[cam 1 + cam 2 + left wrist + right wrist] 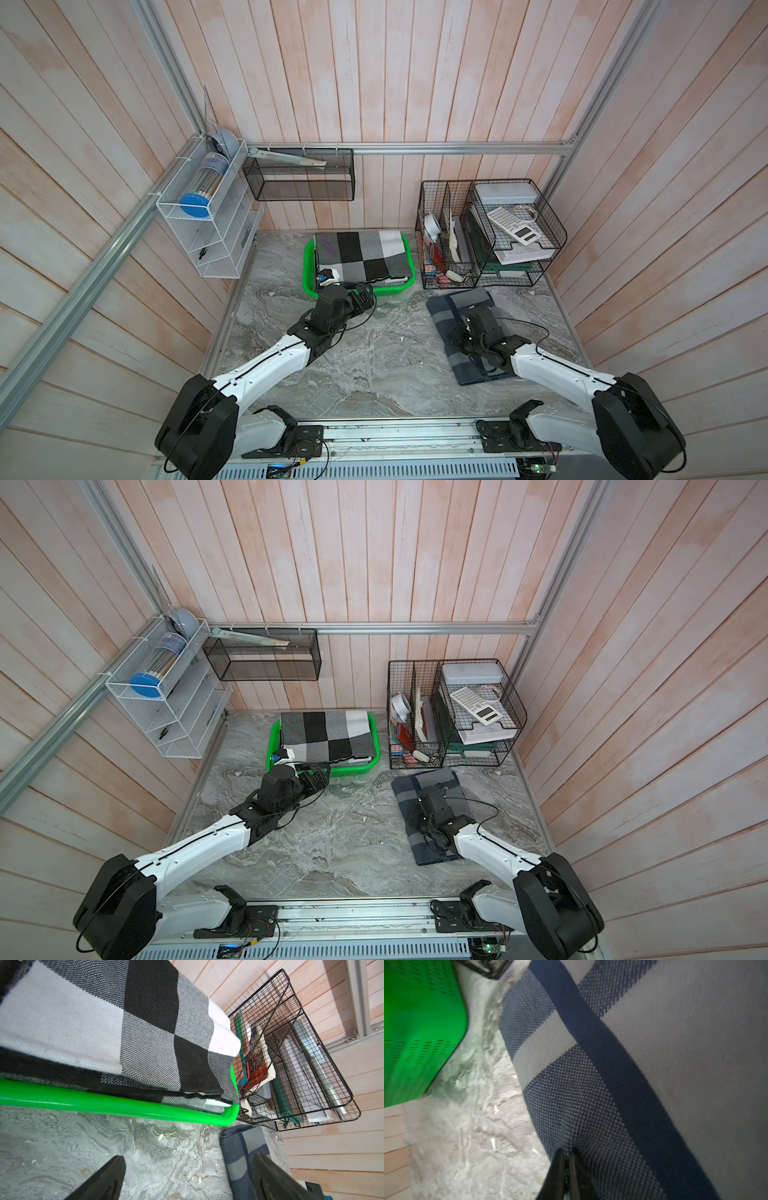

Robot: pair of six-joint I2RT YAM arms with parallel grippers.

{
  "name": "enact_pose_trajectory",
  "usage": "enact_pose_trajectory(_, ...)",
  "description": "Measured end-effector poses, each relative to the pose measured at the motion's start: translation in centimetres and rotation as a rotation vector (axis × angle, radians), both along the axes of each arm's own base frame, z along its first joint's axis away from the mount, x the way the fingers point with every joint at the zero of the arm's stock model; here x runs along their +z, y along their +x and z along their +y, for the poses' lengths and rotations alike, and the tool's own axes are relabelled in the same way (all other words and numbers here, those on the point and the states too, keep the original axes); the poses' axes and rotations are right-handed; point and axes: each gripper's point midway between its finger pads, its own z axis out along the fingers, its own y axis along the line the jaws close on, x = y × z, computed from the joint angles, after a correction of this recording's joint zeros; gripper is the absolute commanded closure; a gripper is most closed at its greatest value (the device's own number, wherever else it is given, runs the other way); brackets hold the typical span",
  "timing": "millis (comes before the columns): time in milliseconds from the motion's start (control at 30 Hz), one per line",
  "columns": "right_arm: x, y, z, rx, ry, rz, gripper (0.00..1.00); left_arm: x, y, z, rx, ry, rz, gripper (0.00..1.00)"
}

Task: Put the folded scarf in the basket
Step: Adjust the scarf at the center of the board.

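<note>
The bright green basket (309, 266) (272, 746) stands at the back of the marble table, and a black, white and grey checked folded scarf (361, 253) (104, 1022) fills it. A second folded scarf (446, 316) (411, 791), blue and grey, lies flat on the table to the basket's right. My right gripper (568, 1152) is shut on this scarf's near-left edge, and the cloth puckers at the tips. My left gripper (189, 1164) (365, 297) hangs open over bare table just in front of the basket's rim (124, 1105), holding nothing.
A black wire organizer (490, 232) with a calculator and papers stands right behind the blue scarf. A black mesh shelf (299, 174) and a white wire rack (208, 216) hang on the walls at back left. Wood-panel walls close in three sides.
</note>
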Motion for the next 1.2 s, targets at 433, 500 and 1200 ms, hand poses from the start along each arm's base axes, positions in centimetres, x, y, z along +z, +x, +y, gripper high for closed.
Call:
enact_pose_trajectory(433,3.6,-1.4,-0.6,0.051,-0.149,-0.032,0.56,0.4,-0.4,0.5,0.013,-0.004,-0.017,0.00)
enact_pose_trajectory(500,2.8,-2.2,-1.1,0.057,-0.174,0.003,0.57,0.4,-0.4,0.6,0.013,-0.004,-0.017,0.00)
enact_pose_trajectory(1200,-2.2,-4.0,11.5,0.543,-0.281,0.075,0.60,3.2,-2.5,8.7,0.315,0.120,-0.081,0.00)
